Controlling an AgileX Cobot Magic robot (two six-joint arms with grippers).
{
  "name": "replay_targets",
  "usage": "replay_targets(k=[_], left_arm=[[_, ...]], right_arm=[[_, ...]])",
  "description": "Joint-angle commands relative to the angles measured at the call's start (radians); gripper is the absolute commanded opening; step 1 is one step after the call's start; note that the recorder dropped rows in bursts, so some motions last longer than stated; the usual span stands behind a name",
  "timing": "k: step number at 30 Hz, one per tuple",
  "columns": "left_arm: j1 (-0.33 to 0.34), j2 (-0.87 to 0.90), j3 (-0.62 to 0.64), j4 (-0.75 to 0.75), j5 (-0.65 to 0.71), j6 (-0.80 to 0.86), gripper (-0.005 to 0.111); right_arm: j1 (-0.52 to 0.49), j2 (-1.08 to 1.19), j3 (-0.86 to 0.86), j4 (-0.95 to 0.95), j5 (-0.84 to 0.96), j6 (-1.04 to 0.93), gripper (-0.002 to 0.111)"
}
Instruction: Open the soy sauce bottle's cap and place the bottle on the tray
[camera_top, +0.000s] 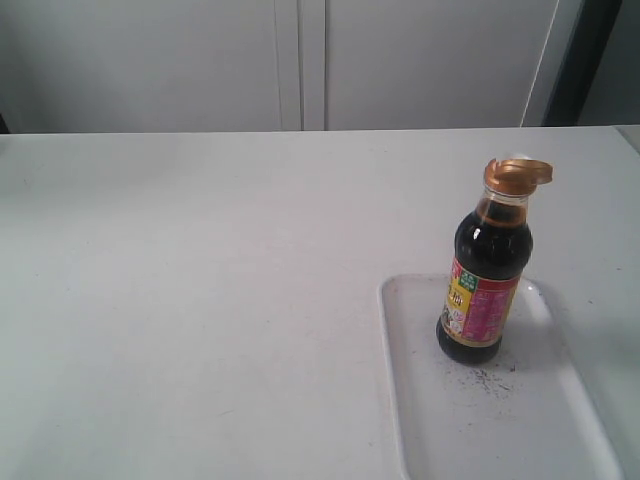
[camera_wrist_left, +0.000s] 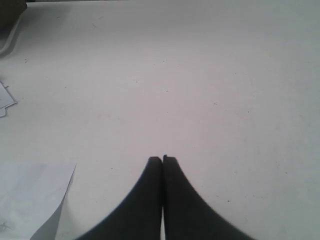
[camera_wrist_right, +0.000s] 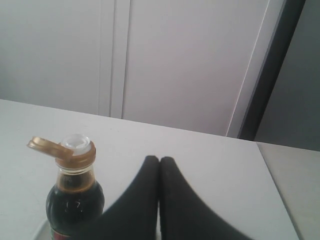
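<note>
1. Soy sauce bottle (camera_top: 485, 285) stands upright on the tray (camera_top: 405, 400), toward the tray's far end in the exterior view, at the right side of the table (camera_top: 200, 300).
2. Its cap (camera_top: 515, 176) is flipped open: the hinged lid sticks out sideways from the golden collar, and in the right wrist view the whitish spout (camera_wrist_right: 77, 143) shows at the top of the neck.
3. Dark liquid fills the bottle up to the base of the narrow neck, and the red, yellow and green label wraps the lower body.
4. Small dark specks lie on the tray just in front of the bottle's base.
5. Neither arm appears in the exterior view.
6. The left gripper (camera_wrist_left: 162, 161) has its two dark fingers pressed together, tips touching, with nothing between them; it hangs over bare table, with a white sheet of paper (camera_wrist_left: 30, 200) lying nearby.
7. The right gripper (camera_wrist_right: 159, 161) is likewise closed tight on nothing, its fingers meeting at the tips. It sits beside the bottle, apart from it, roughly level with the bottle's neck.
8. Behind the table stand pale cabinet doors (camera_top: 300, 60).
</note>
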Motion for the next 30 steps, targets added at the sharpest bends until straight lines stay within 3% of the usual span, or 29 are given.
replay_targets(k=[1, 30], left_arm=[[0.002, -0.005, 0.005, -0.014, -0.008, 0.000, 0.000], [0.002, -0.005, 0.005, -0.014, -0.008, 0.000, 0.000]], right_arm=[[0.002, -0.003, 0.006, 0.005, -0.011, 0.005, 0.000], [0.002, -0.003, 0.007, -0.018, -0.011, 0.034, 0.000]])
